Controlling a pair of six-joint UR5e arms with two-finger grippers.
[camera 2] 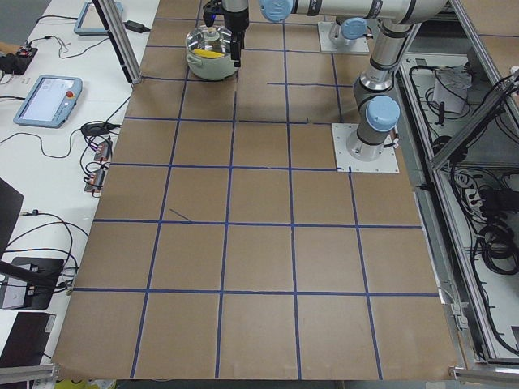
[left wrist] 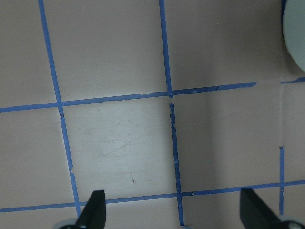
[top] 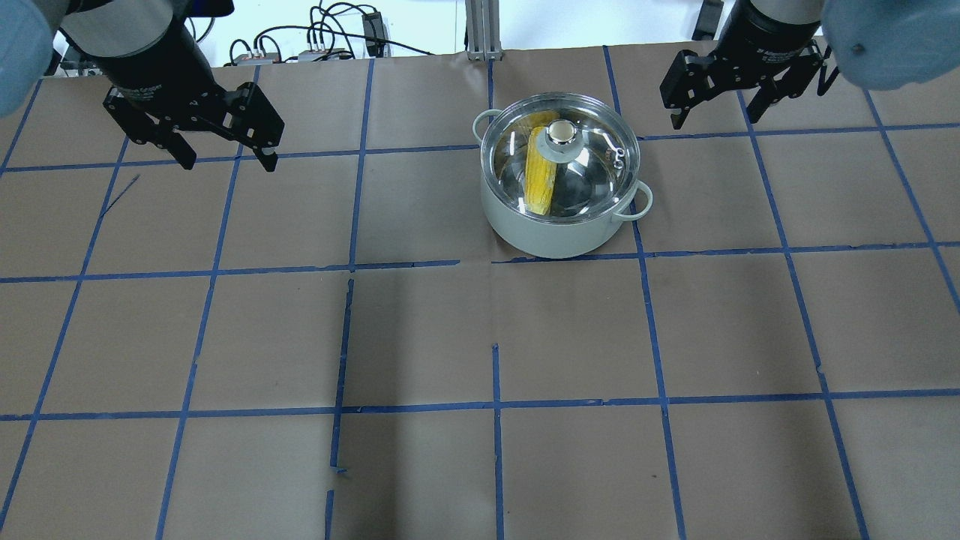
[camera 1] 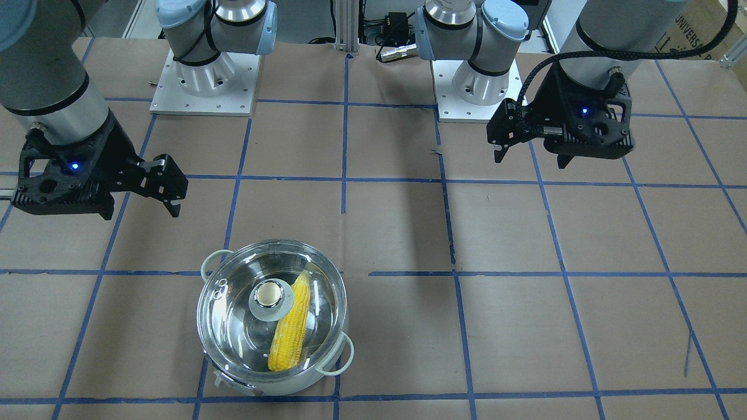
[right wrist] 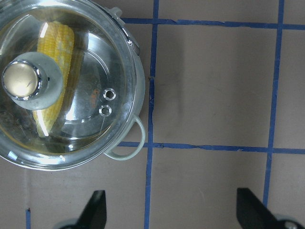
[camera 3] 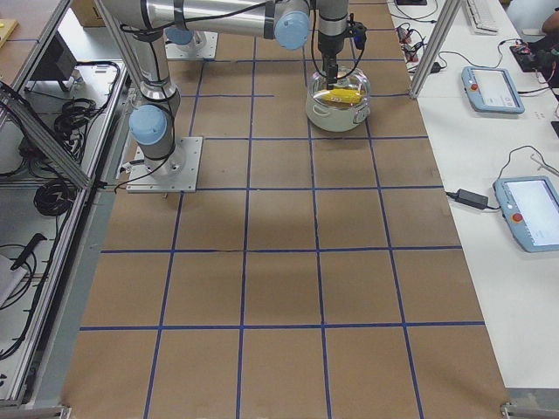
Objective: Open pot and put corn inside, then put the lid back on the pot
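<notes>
The pot (top: 555,229) stands on the table's far side, right of centre in the overhead view. The glass lid (top: 596,161) sits closed on it, its beige knob (top: 561,133) on top. The yellow corn (top: 540,176) lies inside the pot under the glass. They also show in the front view: pot (camera 1: 274,386), lid (camera 1: 230,315) and corn (camera 1: 290,332). My left gripper (top: 227,161) is open and empty, far to the pot's left. My right gripper (top: 715,118) is open and empty, just right of the pot, above table height. The right wrist view shows the lid (right wrist: 95,71) and corn (right wrist: 57,47).
The table is brown paper with a blue tape grid (top: 495,409). The two arm bases (camera 1: 204,76) (camera 1: 478,76) stand at the robot's edge. Tablets and cables (camera 3: 493,87) lie on the side bench beyond the table. The pot's edge shows in the left wrist view (left wrist: 296,28).
</notes>
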